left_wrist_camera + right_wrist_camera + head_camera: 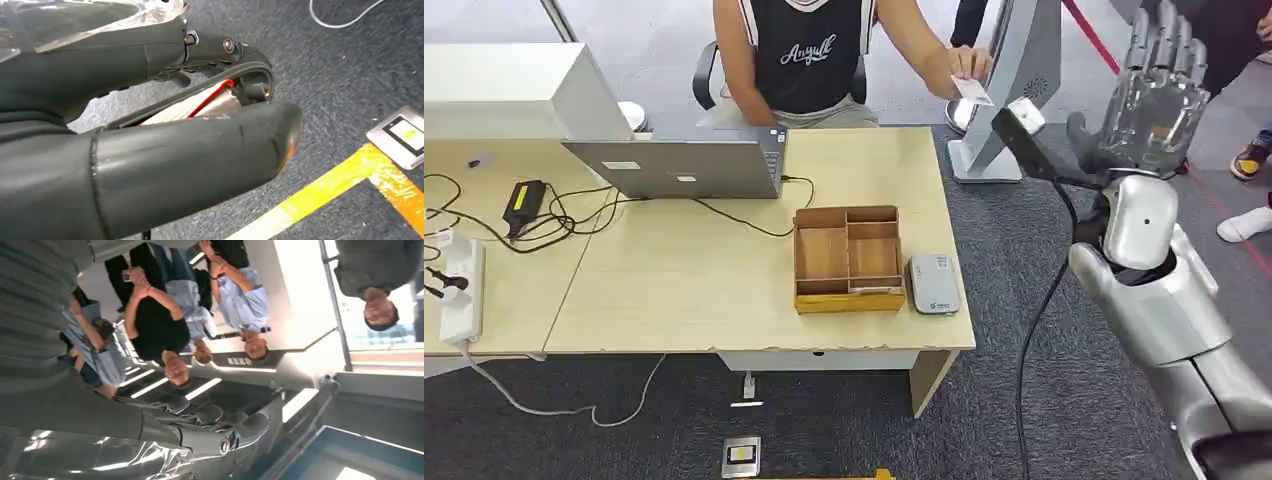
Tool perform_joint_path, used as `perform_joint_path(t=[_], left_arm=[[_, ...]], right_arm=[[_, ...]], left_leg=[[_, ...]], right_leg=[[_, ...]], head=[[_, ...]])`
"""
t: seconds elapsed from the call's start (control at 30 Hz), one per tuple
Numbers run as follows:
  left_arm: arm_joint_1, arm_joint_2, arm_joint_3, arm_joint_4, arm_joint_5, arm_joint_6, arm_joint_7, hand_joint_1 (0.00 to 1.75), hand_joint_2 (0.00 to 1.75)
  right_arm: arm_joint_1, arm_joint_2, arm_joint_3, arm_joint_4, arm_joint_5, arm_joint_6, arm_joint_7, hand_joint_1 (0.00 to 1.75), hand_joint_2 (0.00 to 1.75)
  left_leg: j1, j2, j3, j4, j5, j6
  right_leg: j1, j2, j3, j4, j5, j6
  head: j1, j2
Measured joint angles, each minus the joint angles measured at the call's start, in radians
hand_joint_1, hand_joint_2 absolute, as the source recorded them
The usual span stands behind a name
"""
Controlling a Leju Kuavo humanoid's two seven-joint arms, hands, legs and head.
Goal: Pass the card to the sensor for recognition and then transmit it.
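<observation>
Pale laminate desk (684, 290), compartmented wooden tray (848, 258)

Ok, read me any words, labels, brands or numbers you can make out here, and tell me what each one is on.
"Anyw..." in white script, on the seated person's black shirt; the last letters are unclear.
Small mark on the grey card reader on the desk: too small to read.
Stickers on the laptop lid: blurred.
Card in the person's hand: no print readable.
Yellow label on the black power adapter: unreadable.
Sign on the ceiling beam, right wrist view: blurred.
</observation>
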Motion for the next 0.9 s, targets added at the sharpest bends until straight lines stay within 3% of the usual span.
perform_joint_path(t=[0.3,0.47,0.73,0.9], left_arm=[[-0.011,0.0,0.0,0.0,-0.018,-0.003,0.003,0.0,0.0],[-0.007,0.001,0.0,0.0,-0.013,-0.002,0.001,0.0,0.0],[0.011,0.006,0.0,0.0,0.008,0.003,-0.009,0.0,0.0],[0.015,0.007,0.0,0.0,0.011,0.003,-0.009,0.0,0.0]], right_arm=[[-0.111,0.095,0.183,0.162,0.021,-0.041,-0.009,0.0,1.75],[-0.177,0.18,0.286,0.271,0.049,0.013,-0.095,0.0,1.75],[-0.248,0.348,0.422,0.494,-0.033,-0.087,-0.14,0.0,1.75],[-0.252,0.38,0.447,0.544,-0.045,-0.093,-0.146,0.0,1.75]], left_leg=[[0.001,-0.001,0.0,0.0,0.001,-0.001],[0.001,-0.001,-0.001,0.0,0.001,-0.001],[0.001,-0.001,-0.001,0.0,0.001,-0.001],[0.001,-0.001,-0.001,0.0,0.001,-0.001]], right_leg=[[0.001,0.0,0.0,0.001,0.0,0.0],[0.001,0.0,-0.001,0.001,0.0,0.0],[0.001,0.0,-0.002,0.001,-0.001,-0.001],[0.001,0.0,-0.002,0.001,-0.001,-0.001]], head=[[0.0,0.0],[0.0,0.0],[0.0,0.0],[0.0,0.0]])
